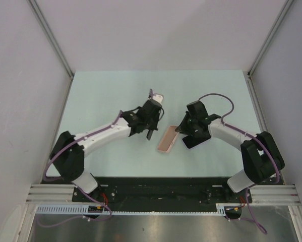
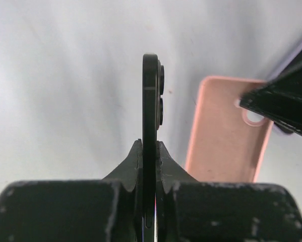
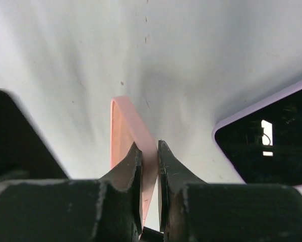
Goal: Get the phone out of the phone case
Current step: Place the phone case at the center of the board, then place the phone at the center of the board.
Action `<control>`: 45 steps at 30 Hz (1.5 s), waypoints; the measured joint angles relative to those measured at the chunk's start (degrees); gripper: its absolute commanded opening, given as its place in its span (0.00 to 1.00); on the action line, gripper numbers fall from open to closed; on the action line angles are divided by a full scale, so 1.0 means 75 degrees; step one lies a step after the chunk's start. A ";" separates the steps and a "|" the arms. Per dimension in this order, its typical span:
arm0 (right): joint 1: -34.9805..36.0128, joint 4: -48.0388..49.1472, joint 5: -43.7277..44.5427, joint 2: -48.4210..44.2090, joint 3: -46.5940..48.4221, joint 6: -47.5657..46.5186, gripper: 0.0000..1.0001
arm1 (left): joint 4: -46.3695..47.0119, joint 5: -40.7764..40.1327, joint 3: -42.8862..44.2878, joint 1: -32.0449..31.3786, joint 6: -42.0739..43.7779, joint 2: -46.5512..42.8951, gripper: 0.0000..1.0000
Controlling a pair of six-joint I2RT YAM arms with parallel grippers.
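Note:
My left gripper (image 1: 147, 126) (image 2: 149, 147) is shut on a black phone (image 2: 151, 106), held edge-on with its camera bumps facing right, just left of the case. The empty pink phone case (image 1: 167, 139) is held above the table at centre; it also shows in the left wrist view (image 2: 225, 132). My right gripper (image 1: 180, 129) (image 3: 148, 147) is shut on the case's side wall (image 3: 138, 132), at its far right end. The phone is apart from the case.
A second phone in a lilac case (image 1: 193, 141) (image 3: 269, 137) lies screen-up just right of the pink case, partly under my right wrist. The pale green table (image 1: 100, 96) has grey walls around it.

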 measured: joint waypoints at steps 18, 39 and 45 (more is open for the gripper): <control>-0.4750 0.2282 -0.0857 0.0670 0.0044 0.0006 0.00 | -0.1096 -0.1075 0.1000 0.3535 0.0356 0.0376 0.00; -0.5074 -0.0061 0.0787 0.0504 0.0927 -0.1568 0.89 | -0.1486 -0.1912 0.3395 0.4103 0.0836 0.3348 0.76; -0.3430 -0.0227 0.0283 -0.0122 -0.0198 -0.1265 0.88 | -0.1075 -0.0746 0.2008 0.4057 0.0595 0.1405 0.77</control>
